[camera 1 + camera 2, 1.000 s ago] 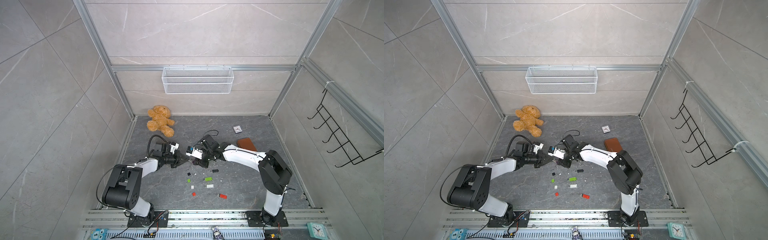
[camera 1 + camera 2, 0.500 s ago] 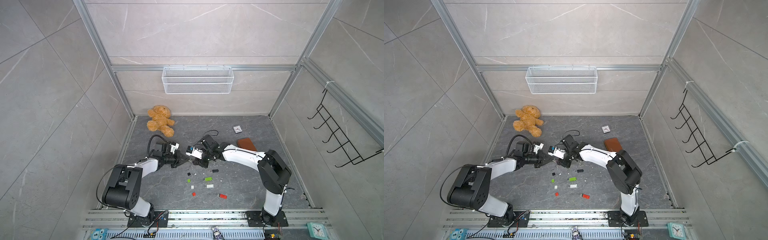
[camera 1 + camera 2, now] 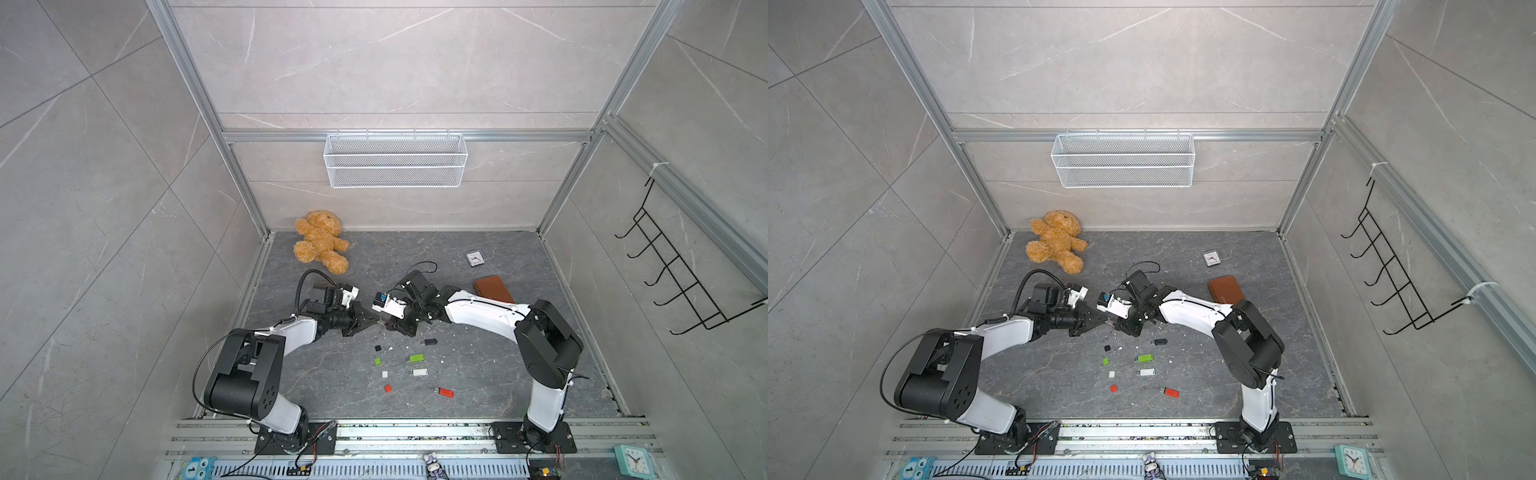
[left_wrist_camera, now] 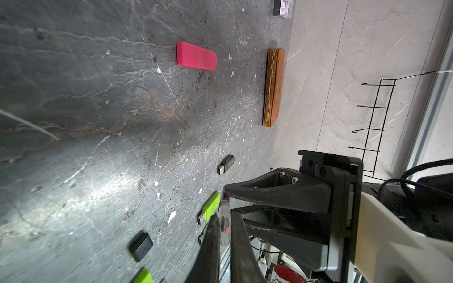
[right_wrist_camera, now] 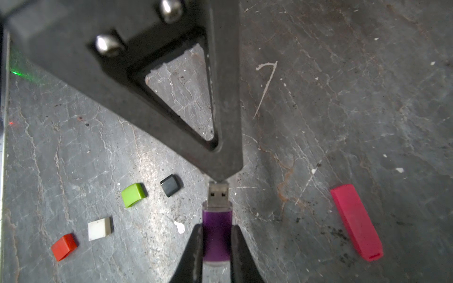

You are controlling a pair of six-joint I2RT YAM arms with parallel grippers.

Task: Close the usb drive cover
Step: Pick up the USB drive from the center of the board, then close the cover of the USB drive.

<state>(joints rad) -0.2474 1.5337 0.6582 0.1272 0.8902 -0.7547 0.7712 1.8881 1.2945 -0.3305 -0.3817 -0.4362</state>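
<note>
The right claw [image 5: 217, 230] clamps a purple plastic usb drive [image 5: 217, 242], metal plug [image 5: 218, 193] bare. The left claw [image 4: 224, 215] pinches a small translucent cover [image 4: 224, 226] near that plug.

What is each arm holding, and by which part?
Right fingers pinch the purple usb drive by its body; left fingers apparently pinch a clear cap by its sides.
</note>
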